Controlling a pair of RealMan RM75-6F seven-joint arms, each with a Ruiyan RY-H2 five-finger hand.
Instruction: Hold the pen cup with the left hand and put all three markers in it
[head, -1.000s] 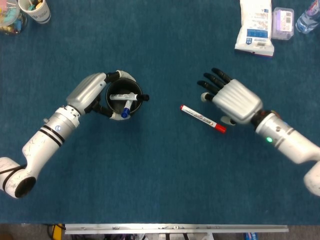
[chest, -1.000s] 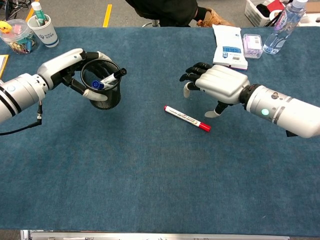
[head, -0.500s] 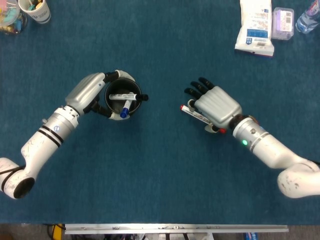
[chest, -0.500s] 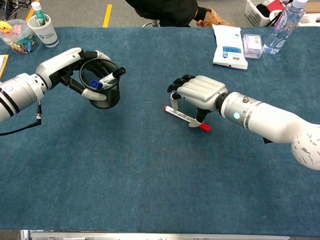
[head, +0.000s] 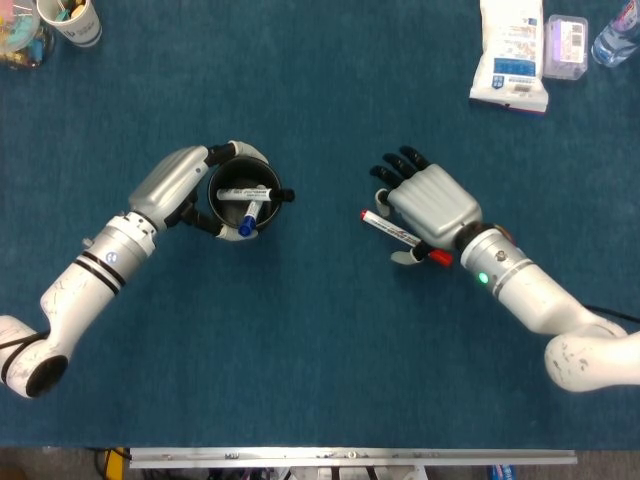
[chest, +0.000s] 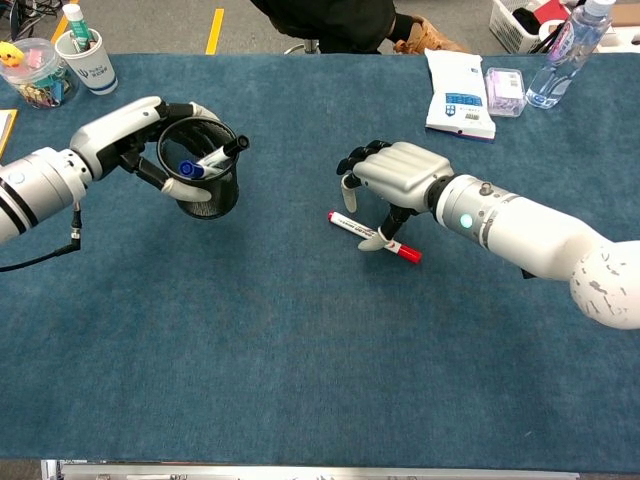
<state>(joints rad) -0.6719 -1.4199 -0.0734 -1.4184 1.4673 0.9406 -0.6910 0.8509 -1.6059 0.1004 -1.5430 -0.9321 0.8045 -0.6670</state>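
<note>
My left hand (head: 178, 185) (chest: 135, 128) grips the black mesh pen cup (head: 245, 195) (chest: 205, 185) from its left side, tilted a little toward the right. Two markers lean inside it, one black-capped (head: 245, 192) and one blue-capped (head: 247, 222) (chest: 188, 169). The red marker (head: 392, 232) (chest: 350, 224) lies on the blue mat at centre right, red cap toward the right. My right hand (head: 430, 203) (chest: 395, 178) hovers over its middle, fingers spread on the far side and the thumb (chest: 371, 244) down on the near side. The marker still lies flat.
A white packet (head: 511, 55) (chest: 458, 95), a small box (head: 566, 45) (chest: 503, 90) and a water bottle (head: 613, 35) (chest: 565, 50) sit at the back right. A paper cup of pens (head: 70, 20) (chest: 85, 60) and a clear container (chest: 35, 75) stand at the back left.
My right hand swung in from the right and came down over the red marker, thumb now on its near side. The marker has not moved. The left hand and cup stayed where they were.
</note>
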